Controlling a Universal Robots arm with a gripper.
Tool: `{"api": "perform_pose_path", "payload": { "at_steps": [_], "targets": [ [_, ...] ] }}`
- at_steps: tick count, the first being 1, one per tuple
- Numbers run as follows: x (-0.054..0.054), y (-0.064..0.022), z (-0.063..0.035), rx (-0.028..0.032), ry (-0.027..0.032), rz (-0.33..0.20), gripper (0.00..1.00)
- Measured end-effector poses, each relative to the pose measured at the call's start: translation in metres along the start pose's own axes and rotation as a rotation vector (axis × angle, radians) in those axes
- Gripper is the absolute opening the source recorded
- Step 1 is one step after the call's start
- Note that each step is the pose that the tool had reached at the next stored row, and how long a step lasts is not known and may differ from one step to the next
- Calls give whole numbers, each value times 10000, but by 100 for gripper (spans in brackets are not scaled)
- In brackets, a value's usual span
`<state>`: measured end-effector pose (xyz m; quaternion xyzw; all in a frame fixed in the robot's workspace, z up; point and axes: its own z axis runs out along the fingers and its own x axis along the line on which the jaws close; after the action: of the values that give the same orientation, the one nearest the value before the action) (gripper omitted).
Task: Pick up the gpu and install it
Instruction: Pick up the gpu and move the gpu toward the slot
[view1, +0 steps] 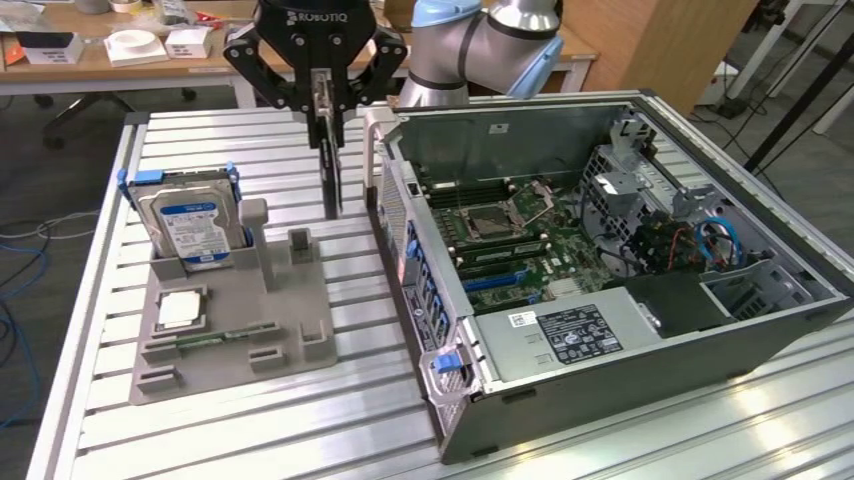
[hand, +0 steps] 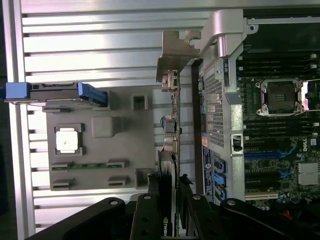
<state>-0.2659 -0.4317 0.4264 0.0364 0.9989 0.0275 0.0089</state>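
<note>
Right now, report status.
Gripper shut on graphics card. Card upright beside open computer case, by grey tray. Case wall between card and board.

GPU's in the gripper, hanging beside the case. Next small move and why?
Probably translate toward the exterior view's right, over the open case: the gripper holds the gpu upright above the table, between the grey fixture and the case, not yet over the motherboard slots.

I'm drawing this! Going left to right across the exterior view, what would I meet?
Hard drive standing in the grey holder → gpu held upright by the gripper → open computer case.
</note>
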Motion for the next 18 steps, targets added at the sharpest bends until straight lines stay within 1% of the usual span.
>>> {"api": "perform_pose_path", "payload": {
  "at_steps": [18],
  "targets": [
    [-104,7,2,0,0,-1,26]
  ]
}}
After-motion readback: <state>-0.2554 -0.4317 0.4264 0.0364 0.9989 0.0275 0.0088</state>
